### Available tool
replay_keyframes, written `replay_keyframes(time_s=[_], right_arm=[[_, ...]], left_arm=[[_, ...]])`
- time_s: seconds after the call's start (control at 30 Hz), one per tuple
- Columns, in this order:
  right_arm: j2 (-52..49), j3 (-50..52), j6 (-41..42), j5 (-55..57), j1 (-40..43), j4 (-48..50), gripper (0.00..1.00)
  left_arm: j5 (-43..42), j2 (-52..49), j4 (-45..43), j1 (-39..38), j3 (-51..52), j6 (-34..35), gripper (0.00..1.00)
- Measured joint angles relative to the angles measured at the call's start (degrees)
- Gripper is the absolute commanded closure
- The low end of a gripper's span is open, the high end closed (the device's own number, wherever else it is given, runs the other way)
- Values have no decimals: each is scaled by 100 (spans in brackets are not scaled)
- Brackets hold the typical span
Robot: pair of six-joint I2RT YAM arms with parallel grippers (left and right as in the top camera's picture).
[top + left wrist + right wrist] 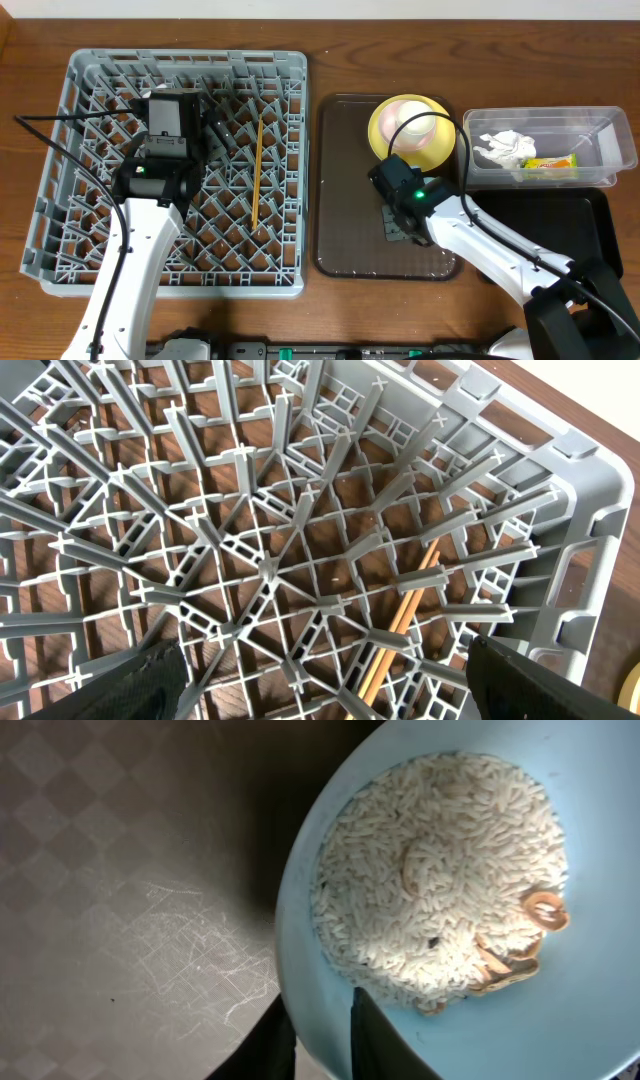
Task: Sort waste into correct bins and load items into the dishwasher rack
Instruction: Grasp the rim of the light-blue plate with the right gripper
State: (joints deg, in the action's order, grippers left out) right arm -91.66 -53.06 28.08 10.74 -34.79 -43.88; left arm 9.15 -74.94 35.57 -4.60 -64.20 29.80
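Observation:
My right gripper (322,1032) is closing on the rim of the light blue bowl (500,1030), one finger inside and one outside. The bowl holds pale rice scraps (440,880) and a few brown bits. In the overhead view the right gripper (397,212) is over the brown tray and hides the bowl. The yellow plate (384,126) carries a cream-white bowl (420,138). The chopsticks (257,170) lie in the grey dishwasher rack (292,72). My left gripper (320,682) is open and empty above the rack (590,560) near the chopsticks (400,622).
The clear tub (598,150) at the far right holds the white napkin (505,148) and the yellow-green wrapper (551,164). The black tray (570,225) lies in front of it. The dark brown serving tray (350,235) sits between rack and bins.

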Motion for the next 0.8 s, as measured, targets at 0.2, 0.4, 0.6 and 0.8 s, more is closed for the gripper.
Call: replay_keyframes(time_s=[0.2, 0.4, 0.6, 0.8], right_arm=[[0, 0, -2, -68, 9, -2, 87], [0, 0, -2, -133, 9, -28, 87], [0, 0, -4, -247, 9, -24, 92], [0, 0, 2, -289, 9, 57, 99]], left_arm=[[0, 0, 0, 0, 0, 0, 9], [0, 0, 0, 0, 0, 0, 9], [0, 0, 0, 0, 0, 0, 9], [0, 0, 0, 0, 0, 0, 9]])
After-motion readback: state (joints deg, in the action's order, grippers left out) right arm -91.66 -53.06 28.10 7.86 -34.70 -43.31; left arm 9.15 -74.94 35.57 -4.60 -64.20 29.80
